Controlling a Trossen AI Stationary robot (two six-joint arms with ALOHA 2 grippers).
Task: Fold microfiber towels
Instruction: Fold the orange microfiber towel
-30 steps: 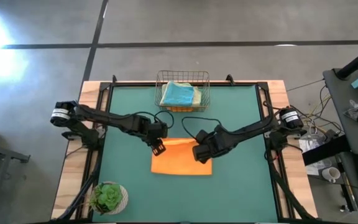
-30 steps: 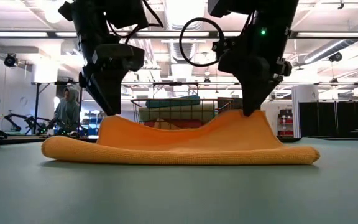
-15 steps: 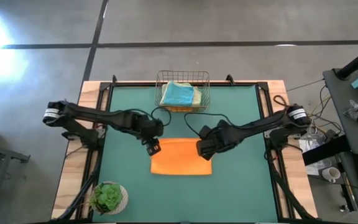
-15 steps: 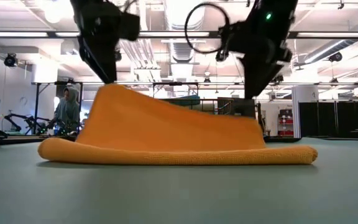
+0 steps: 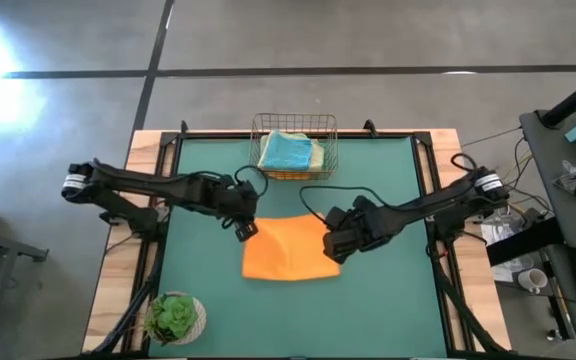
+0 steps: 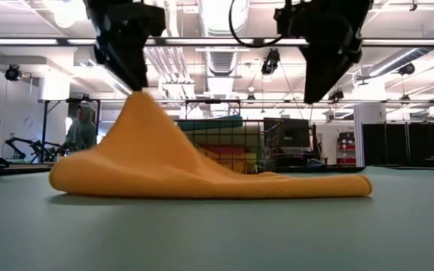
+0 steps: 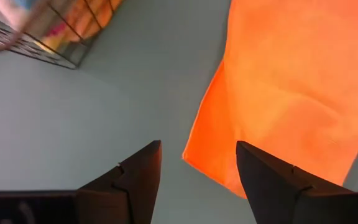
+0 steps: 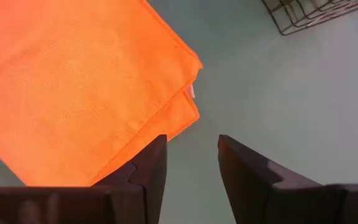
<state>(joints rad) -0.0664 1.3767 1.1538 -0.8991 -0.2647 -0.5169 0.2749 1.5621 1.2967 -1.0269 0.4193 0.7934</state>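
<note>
- The dark-green table mat (image 5: 198,280) covers the work surface, framed by a pale wooden table edge (image 5: 116,290); both dark arms reach in over its middle.
- The soft orange microfiber towel (image 5: 290,250) lies on the mat at the centre, in front of the basket. From above it reads as a doubled, roughly rectangular shape, and the right wrist view shows two layered edges at one corner, so at least one fold looks made. In the low view its left part rises in a peak (image 6: 138,113) while its right part lies flat, so the layers have not settled evenly.
- The wire mesh basket (image 5: 294,121) stands at the far edge of the mat and holds a stack of cloths, a teal one (image 5: 286,152) on top with a paler one beside it. I judge these finished and the orange one to be the towel in hand; how many remain cannot be told.
- The right gripper (image 5: 330,246) hovers over the towel's right edge, fingers parted and empty, with the towel's corner just beyond them in its wrist view.
- The left gripper (image 5: 247,228) hangs over the towel's far left corner, fingers partly open; in its wrist view the cloth edge lies between and beyond them, not pinched.
- A small potted green plant (image 5: 173,317) sits at the mat's near left corner, well apart from the work.
- Left to do, I judge: flatten or fold this towel further and put it in the basket.
</note>
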